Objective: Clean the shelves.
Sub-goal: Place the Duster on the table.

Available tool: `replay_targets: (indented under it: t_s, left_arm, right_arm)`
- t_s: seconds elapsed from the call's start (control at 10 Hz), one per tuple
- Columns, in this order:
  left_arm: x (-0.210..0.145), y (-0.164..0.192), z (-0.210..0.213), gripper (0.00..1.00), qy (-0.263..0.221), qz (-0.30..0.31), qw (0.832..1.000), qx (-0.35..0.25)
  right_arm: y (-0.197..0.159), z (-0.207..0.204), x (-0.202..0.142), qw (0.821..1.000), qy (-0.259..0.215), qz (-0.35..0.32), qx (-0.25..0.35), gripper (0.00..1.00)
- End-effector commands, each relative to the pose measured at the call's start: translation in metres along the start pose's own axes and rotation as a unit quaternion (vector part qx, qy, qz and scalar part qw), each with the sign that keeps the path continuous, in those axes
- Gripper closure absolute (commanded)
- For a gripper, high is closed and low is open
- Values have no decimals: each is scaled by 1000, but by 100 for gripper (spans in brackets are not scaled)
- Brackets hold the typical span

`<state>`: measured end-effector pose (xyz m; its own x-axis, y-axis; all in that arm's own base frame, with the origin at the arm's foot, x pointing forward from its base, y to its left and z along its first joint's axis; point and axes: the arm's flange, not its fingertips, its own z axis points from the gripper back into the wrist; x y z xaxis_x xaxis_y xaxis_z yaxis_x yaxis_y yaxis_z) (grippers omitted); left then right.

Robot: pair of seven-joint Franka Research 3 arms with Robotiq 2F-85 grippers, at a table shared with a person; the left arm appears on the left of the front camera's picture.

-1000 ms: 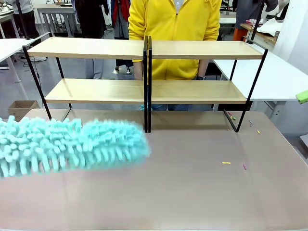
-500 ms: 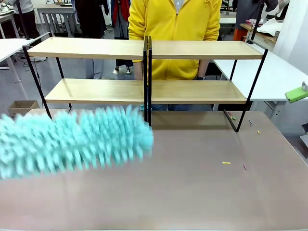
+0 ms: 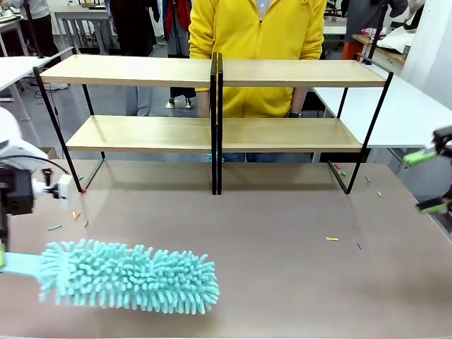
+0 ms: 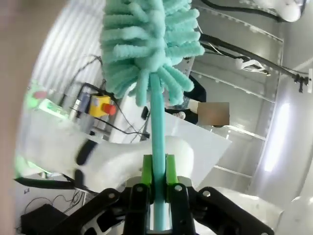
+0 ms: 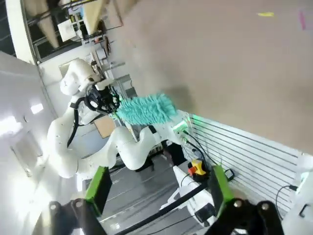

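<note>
Duster [image 3: 131, 275] dropped low over my counter [image 3: 296, 275]; left gripper [image 4: 159, 188] clamped its handle, right gripper [image 5: 159, 188] spread wide, shelves [image 3: 215, 74] untouched.

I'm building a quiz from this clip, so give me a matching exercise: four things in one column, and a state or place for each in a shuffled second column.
Things:
1. left claw
2. right claw
3. duster
4. shelves

States or places:
A. open, holding nothing
B. low over the near left of the table
C. shut on a teal handle
D. standing at the table's far side, boards bare

Pairs: 1-C, 2-A, 3-B, 4-D
</note>
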<state>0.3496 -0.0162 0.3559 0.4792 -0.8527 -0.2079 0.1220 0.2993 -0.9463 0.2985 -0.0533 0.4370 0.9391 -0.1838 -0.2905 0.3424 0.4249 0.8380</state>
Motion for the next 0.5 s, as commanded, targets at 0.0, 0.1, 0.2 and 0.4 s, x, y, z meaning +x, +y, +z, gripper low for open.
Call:
replay_targets:
  t_s: [0.0,0.1,0.2,0.4]
  left_arm:
    - [15,14,44,88,-44,-21,999,0]
    - [14,21,51,88,-66,-20,998,-8]
    - [10,29,57,88,-87,-12,996,-13]
    - [-11,40,67,88,-124,-8,992,-30]
  right_arm:
    - [-81,-85,4,999,11,-38,-19,0]
    - [-92,-102,13,998,38,-44,-4,0]
    - [-91,-113,15,998,53,-29,25,0]
    - [-80,-66,62,997,52,-56,-8,0]
